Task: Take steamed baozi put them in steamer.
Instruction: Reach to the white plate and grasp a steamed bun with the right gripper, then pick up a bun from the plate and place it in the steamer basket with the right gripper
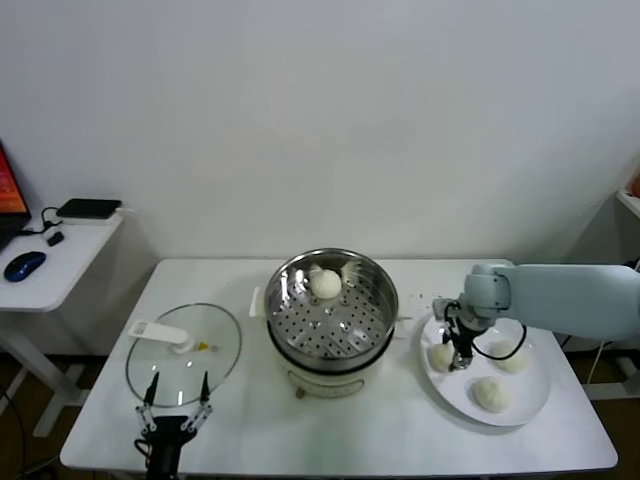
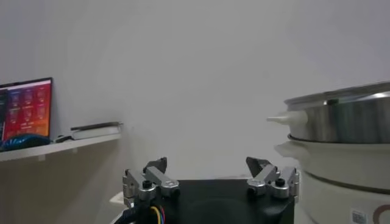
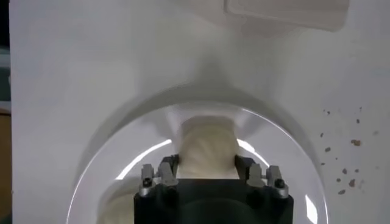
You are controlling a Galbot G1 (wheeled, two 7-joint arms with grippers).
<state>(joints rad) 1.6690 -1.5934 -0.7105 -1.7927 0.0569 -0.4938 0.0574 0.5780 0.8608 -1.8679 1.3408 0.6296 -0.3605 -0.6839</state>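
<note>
White laminate covers the table (image 1: 250,420), smooth and matte, standing before a plain pale wall.

Nearest the robot, the left gripper (image 1: 176,403) hovers low at the table's near edge, its dark fingers spread wide with nothing between them. Just beyond its tips lies a round glass lid (image 1: 184,354) with a white handle.

The right gripper (image 1: 461,352) is down on a flat, glossy white plate (image 1: 535,398), its jaws closing on either side of one baozi (image 3: 206,149). That bun is creamy, soft and faintly creased, filling the gap between the fingers. Two more baozi lie on the plate beside the jaws, one (image 1: 491,393) nearer the robot, one (image 1: 511,360) on the outer side.

Toward the table's middle, well apart from both grippers, stands the steamer (image 1: 331,305): a shiny steel basket with a perforated floor on a cream pot base. A fourth baozi (image 1: 325,283) sits at its far side.

Farther left, a side desk (image 1: 60,255) holds a blue mouse (image 1: 24,265).
</note>
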